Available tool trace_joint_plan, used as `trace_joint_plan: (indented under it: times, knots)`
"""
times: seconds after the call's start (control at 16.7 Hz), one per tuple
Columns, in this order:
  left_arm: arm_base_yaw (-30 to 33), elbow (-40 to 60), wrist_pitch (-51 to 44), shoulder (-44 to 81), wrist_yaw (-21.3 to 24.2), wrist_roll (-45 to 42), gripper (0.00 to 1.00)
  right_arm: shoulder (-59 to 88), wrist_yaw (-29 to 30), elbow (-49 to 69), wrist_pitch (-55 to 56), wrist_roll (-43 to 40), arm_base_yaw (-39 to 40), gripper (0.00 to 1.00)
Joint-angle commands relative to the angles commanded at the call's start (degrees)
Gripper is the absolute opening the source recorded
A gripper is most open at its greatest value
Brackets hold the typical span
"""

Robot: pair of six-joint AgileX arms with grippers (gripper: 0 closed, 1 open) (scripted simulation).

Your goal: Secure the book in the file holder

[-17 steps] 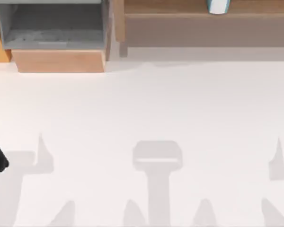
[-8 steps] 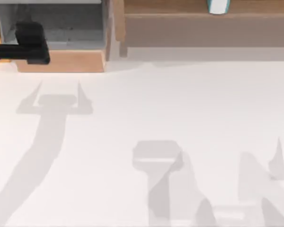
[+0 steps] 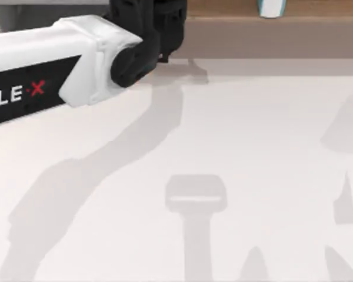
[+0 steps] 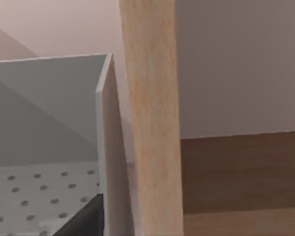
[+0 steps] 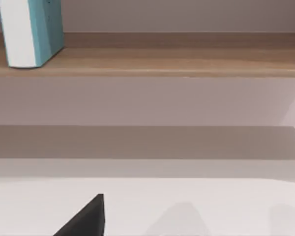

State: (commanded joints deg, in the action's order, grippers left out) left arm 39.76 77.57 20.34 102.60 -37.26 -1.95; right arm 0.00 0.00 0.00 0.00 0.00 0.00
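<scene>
the left arm [image 3: 59,64], white with a black panel, reaches across the table's far left corner. its black left gripper [image 3: 156,29] sits at the far edge of the white table [image 3: 223,135], over the gap between the grey box-shaped file holder [image 4: 49,113] and the long brown wooden shelf [image 3: 270,32]. whether its fingers are parted or closed cannot be told.

in the left wrist view, a light wooden upright post [image 4: 152,123] stands directly ahead of the gripper. just beside the post is the holder's pale side wall [image 4: 110,162]. beyond that wall lie the grey back wall and a perforated grey floor [image 4: 39,191].

the thin book with a light teal-blue cover and white page edges [image 3: 271,7] stands upright on the shelf, well apart from the left gripper, toward the table's right. it is also well apart from the file holder.

in the right wrist view, the book [image 5: 32,32] stands on the shelf top [image 5: 162,61] ahead. one dark fingertip of the right gripper [image 5: 86,219] shows above the table; the state of its fingers cannot be told.
</scene>
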Motion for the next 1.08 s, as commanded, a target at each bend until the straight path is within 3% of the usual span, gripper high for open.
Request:
trace_joint_plan:
  times: [0.3, 0.6, 0.84, 1.08]
  knots:
    - [6.21, 23.82, 1.98, 23.33, -6.02, 0.36, 1.00, 0.00, 0.00, 0.00, 0.00, 0.00, 0.00, 1.00]
    - [9.28, 42.56, 2.22, 40.03, -9.06, 0.93, 1.00, 0.00, 0.00, 0.00, 0.00, 0.00, 0.00, 1.00]
    - [10.13, 50.58, 1.97, 46.46, -9.93, 1.26, 1.00, 0.00, 0.00, 0.00, 0.00, 0.00, 0.00, 1.00]
    - [10.20, 51.35, 1.93, 47.13, -10.00, 1.29, 1.00, 0.00, 0.00, 0.00, 0.00, 0.00, 0.00, 1.00]
